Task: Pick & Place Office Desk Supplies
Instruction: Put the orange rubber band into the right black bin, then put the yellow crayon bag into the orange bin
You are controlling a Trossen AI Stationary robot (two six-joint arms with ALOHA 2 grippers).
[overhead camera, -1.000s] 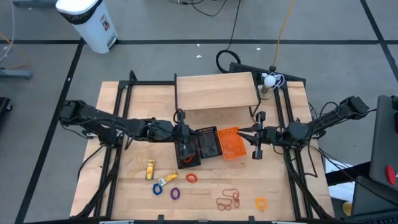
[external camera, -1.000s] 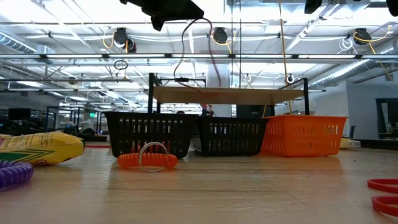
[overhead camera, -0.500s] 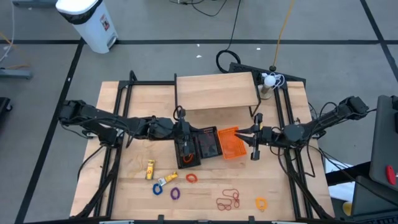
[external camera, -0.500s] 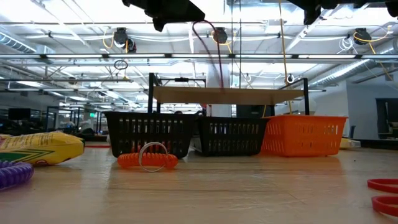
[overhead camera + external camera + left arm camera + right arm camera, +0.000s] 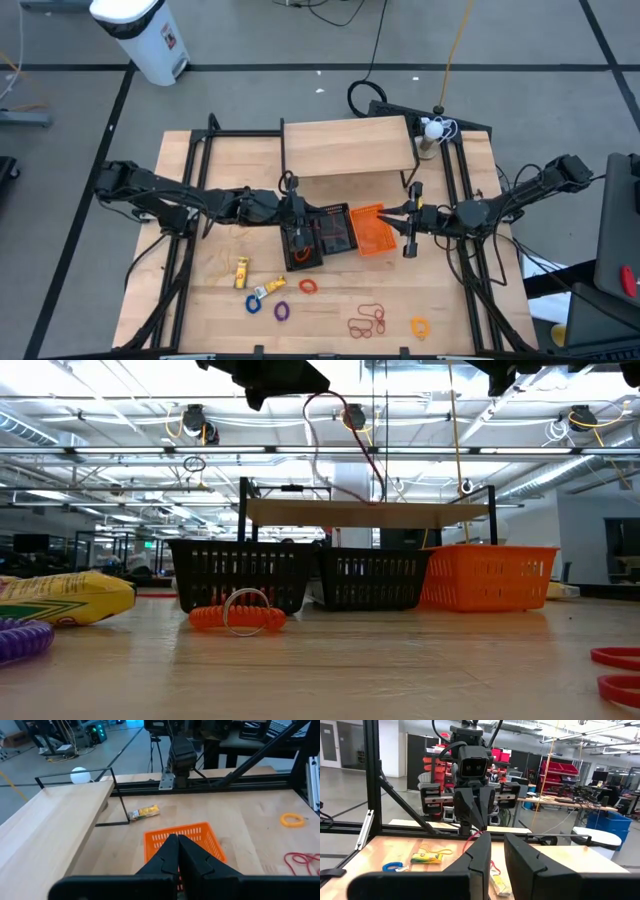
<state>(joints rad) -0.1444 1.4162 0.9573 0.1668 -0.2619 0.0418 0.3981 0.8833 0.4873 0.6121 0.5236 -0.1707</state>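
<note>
wooden tabletop (image 5: 450, 300) was mostly unsorted: loops (image 5: 367, 322) and rings (image 5: 281, 311) lay loose while the left gripper (image 5: 298, 222), pinched on a red elastic loop (image 5: 345, 425), hung over black baskets (image 5: 320, 238).

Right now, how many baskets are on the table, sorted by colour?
Black baskets: 2
Orange basket: 1
Total: 3

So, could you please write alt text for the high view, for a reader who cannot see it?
From above, the left gripper, shut, hangs over two black baskets, the right gripper beside the orange basket. Coloured rings and elastic loops lie scattered along the wooden table's near edge.
</note>
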